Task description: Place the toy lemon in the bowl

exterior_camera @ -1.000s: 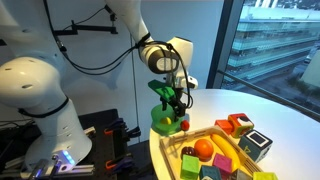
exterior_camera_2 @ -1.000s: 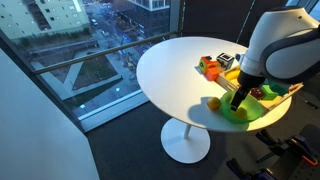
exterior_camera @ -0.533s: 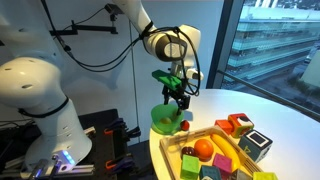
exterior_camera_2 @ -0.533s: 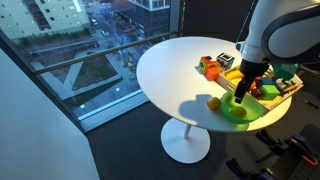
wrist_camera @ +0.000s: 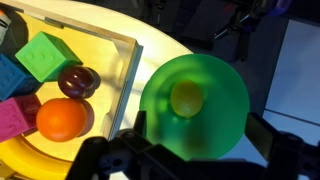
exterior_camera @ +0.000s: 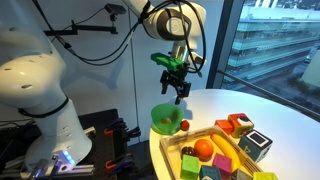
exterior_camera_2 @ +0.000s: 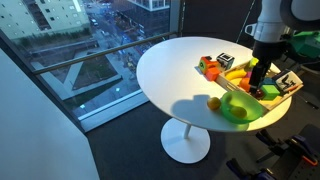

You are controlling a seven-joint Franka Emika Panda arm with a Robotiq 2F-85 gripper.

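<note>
The toy lemon point(wrist_camera: 187, 98) lies inside the green bowl point(wrist_camera: 226, 88), seen from above in the wrist view. The bowl stands on the white table near its edge in both exterior views point(exterior_camera: 165, 120) point(exterior_camera_2: 238, 110); the lemon shows there too. My gripper point(exterior_camera: 178, 90) point(exterior_camera_2: 258, 86) hangs well above the bowl, open and empty. In the wrist view its two dark fingers point(wrist_camera: 200, 128) frame the bowl from below.
A pale wooden tray point(exterior_camera: 176, 147) point(wrist_camera: 128, 70) of toys stands next to the bowl, with an orange ball point(wrist_camera: 62, 118), a dark plum point(wrist_camera: 78, 81) and a green block point(wrist_camera: 45, 56). A small round toy point(exterior_camera: 185, 125) point(exterior_camera_2: 213, 102) lies on the table beside the bowl.
My gripper has risen straight up from just over the bowl to well above it, open. The lemon stays in the bowl.
</note>
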